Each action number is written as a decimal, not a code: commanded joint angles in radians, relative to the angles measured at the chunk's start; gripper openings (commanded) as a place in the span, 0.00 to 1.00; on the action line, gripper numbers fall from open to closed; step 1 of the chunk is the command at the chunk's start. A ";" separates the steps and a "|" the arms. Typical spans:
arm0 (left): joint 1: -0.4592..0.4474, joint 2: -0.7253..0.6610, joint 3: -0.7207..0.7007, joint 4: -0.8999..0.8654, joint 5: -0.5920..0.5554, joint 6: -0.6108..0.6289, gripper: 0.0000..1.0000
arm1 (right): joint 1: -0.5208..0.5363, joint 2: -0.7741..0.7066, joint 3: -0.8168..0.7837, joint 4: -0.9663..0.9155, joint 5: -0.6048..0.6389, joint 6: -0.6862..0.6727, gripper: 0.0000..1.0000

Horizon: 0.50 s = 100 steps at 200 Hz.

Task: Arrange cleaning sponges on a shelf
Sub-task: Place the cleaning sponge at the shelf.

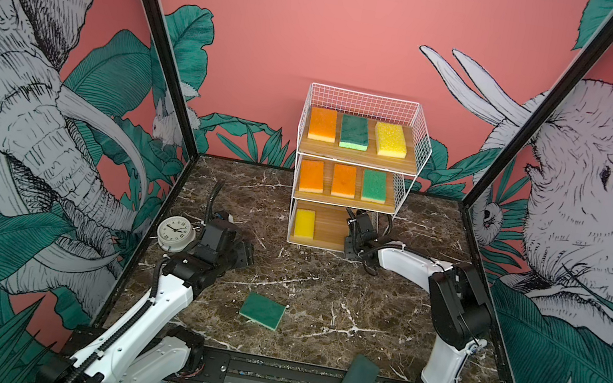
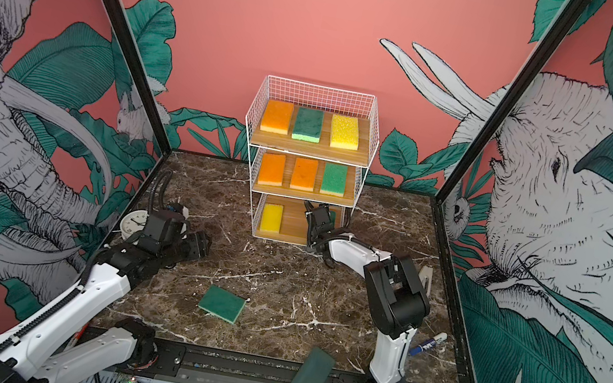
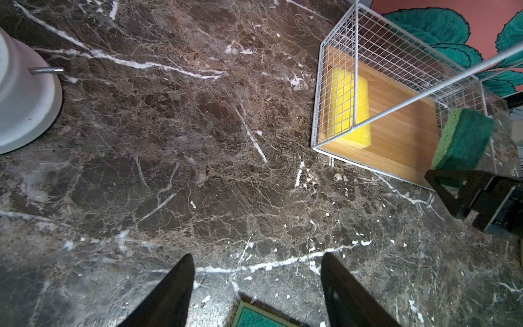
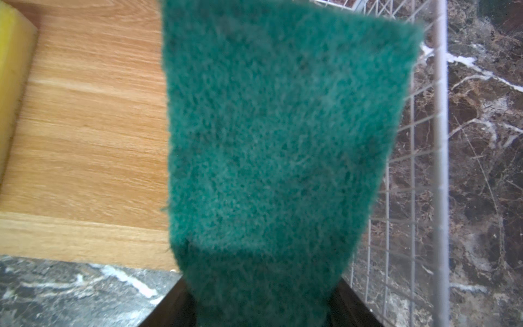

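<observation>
Green scouring sponge [image 4: 283, 127] was clamped in right gripper [image 4: 259, 308] over the shelf's [image 1: 419, 135] bottom board [image 4: 85, 141], right of yellow sponge [image 1: 304, 223]; likely needed lowering flat, parallel, clear of wire side [image 4: 411, 170].

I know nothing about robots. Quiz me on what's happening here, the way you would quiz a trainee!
1. Which sponge does the right gripper hold? A orange, B yellow, C green.
2. True or false: the left gripper is clamped on a sponge.
3. How many sponges lie on the middle board of the shelf?
Key: 1 C, the green sponge. 2 False: its jaws are open and hold nothing. 3 Three.
</observation>
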State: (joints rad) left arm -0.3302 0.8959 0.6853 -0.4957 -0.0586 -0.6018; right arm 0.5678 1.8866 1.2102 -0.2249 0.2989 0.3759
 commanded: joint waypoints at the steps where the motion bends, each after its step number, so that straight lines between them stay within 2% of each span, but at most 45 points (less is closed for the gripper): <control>1: 0.005 -0.019 -0.009 -0.002 -0.017 0.002 0.72 | -0.014 0.016 -0.011 0.048 0.011 -0.003 0.64; 100: 0.005 -0.039 -0.021 -0.004 -0.004 -0.006 0.72 | -0.021 0.040 0.015 0.051 0.029 -0.008 0.69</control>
State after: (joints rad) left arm -0.3302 0.8764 0.6777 -0.4953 -0.0631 -0.6025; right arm 0.5552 1.9125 1.2034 -0.1944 0.2966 0.3698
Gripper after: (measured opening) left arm 0.719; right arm 0.693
